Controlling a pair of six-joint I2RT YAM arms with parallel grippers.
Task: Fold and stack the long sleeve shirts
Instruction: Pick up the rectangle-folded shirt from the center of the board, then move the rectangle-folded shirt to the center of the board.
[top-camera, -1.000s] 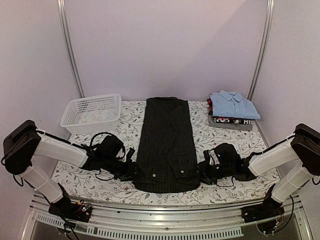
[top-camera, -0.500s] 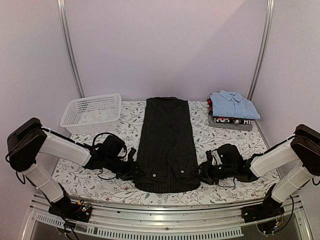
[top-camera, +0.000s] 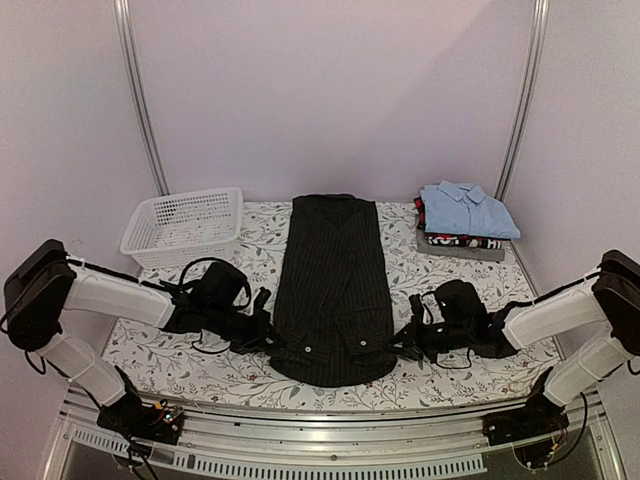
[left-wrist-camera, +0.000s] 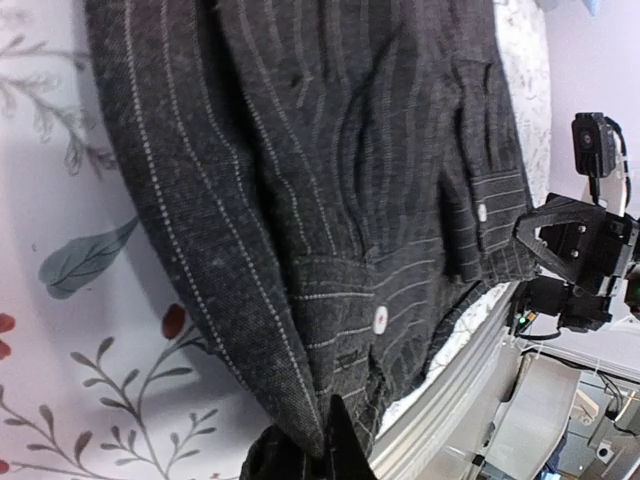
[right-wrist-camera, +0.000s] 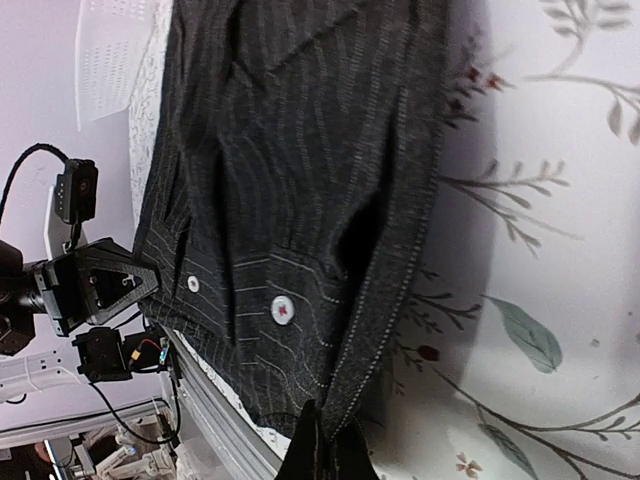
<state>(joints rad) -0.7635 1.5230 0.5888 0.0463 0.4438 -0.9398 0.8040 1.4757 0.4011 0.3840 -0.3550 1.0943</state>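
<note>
The black pinstriped shirt (top-camera: 330, 275) is lying flat and lengthwise on the flowered desk (top-camera: 420, 270). It is folded into a long narrow panel, with its collar pointing away from the arms and its other end reaching toward the desk's near edge.

The left hand (top-camera: 266, 338) is resting low at the shirt's near left corner, pinched together on the edge of the cloth there. In the left wrist view the dark striped fabric is running down into the closed jaws. The right hand (top-camera: 402, 345) is mirroring it at the shirt's near right corner, likewise clamped on the cloth's edge. In the right wrist view a fold of pinstriped fabric is tapering into its pinch.

Small white buttons (right-wrist-camera: 282, 310) are showing on the shirt's near end, between the two hands.

To the far right of the black shirt, the light blue shirt (top-camera: 468, 208) is sitting folded on top of a pile of folded clothes (top-camera: 460, 242), well apart from both hands. To the far left of the black shirt, a white mesh basket (top-camera: 185, 225) is standing on the desk.
</note>
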